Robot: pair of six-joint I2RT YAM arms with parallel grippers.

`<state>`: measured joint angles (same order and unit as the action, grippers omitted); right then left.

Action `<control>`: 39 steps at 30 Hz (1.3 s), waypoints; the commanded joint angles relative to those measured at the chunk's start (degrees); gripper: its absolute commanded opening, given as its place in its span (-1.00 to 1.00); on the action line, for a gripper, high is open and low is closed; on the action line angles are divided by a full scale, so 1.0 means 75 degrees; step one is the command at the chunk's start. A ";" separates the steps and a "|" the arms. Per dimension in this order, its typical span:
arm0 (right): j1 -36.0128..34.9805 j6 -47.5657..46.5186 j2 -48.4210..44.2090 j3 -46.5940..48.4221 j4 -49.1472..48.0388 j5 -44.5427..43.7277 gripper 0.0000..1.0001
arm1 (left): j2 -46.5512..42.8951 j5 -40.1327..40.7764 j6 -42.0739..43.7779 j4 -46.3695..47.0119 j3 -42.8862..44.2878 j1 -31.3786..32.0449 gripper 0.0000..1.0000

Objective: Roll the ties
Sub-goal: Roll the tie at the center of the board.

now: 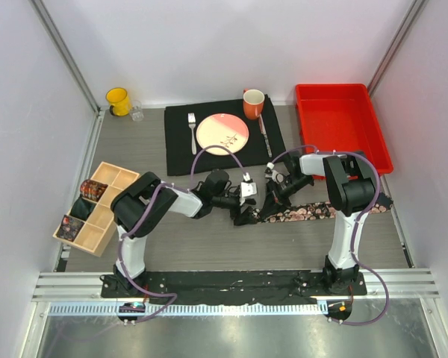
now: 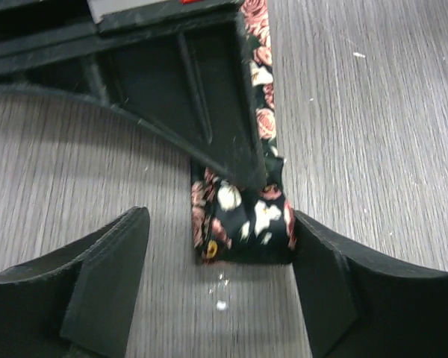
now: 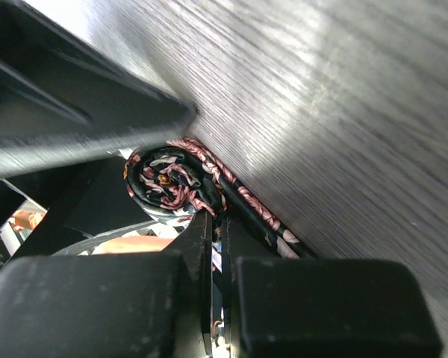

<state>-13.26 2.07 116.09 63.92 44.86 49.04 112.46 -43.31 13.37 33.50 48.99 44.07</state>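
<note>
A black tie with a pink floral print [image 1: 306, 212] lies as a strip on the table, its left end rolled into a small coil [image 2: 243, 216] [image 3: 168, 179]. My right gripper [image 1: 272, 198] [image 3: 218, 224] is shut, pinching the tie right where the strip leaves the coil. My left gripper [image 1: 243, 215] [image 2: 220, 246] stands open around the coil; its right finger [image 2: 321, 268] touches the coil's side and its left finger is well apart. Rolled ties [image 1: 92, 190] sit in a wooden box [image 1: 112, 177] at the left.
Behind the arms lies a black placemat [image 1: 181, 145] with a plate [image 1: 222, 133], fork, knife and orange mug [image 1: 253, 103]. A red bin [image 1: 340, 123] stands at the back right. A yellow mug [image 1: 118, 100] and a small glass stand at the back left.
</note>
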 commanded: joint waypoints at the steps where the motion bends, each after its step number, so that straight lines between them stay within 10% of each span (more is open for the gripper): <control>1: -0.0049 0.0158 0.0540 -0.0050 -0.0919 -0.1476 -0.99 | 0.0298 0.0020 -0.0177 0.0058 -0.0087 0.0182 0.35; 8: -0.0154 0.0358 0.0003 0.0032 -0.0862 -0.0855 -0.60 | -0.0486 0.0501 0.0748 -0.2362 -0.0344 -0.0122 -0.61; 14: -0.0084 0.0380 -0.1029 0.0020 -0.0637 0.0163 0.26 | -0.0863 0.0548 0.1675 -0.3480 -0.0463 -0.0134 -0.58; 18: -0.0446 0.0849 -0.1065 0.0160 -0.0837 0.0528 0.30 | -0.0629 0.0712 0.1488 -0.3552 -0.0158 -0.0123 -0.45; 30: -0.0940 0.0370 -0.0280 0.0231 -0.0579 -0.0256 -0.26 | -0.0569 0.1192 0.1253 -0.3552 -0.0005 0.0041 -0.43; 33: -0.0904 0.0124 -0.0093 0.0278 -0.0415 -0.0549 -0.91 | -0.0593 0.1263 0.1206 -0.3599 -0.0005 0.0030 -0.39; 39: -0.0565 -0.0556 0.0094 0.0021 -0.0474 -0.1088 -0.99 | -0.0839 0.0538 0.0950 -0.3084 -0.0403 -0.0239 0.21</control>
<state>-19.59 4.38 113.82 65.71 42.15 51.35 105.78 -39.68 22.79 14.28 49.54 44.03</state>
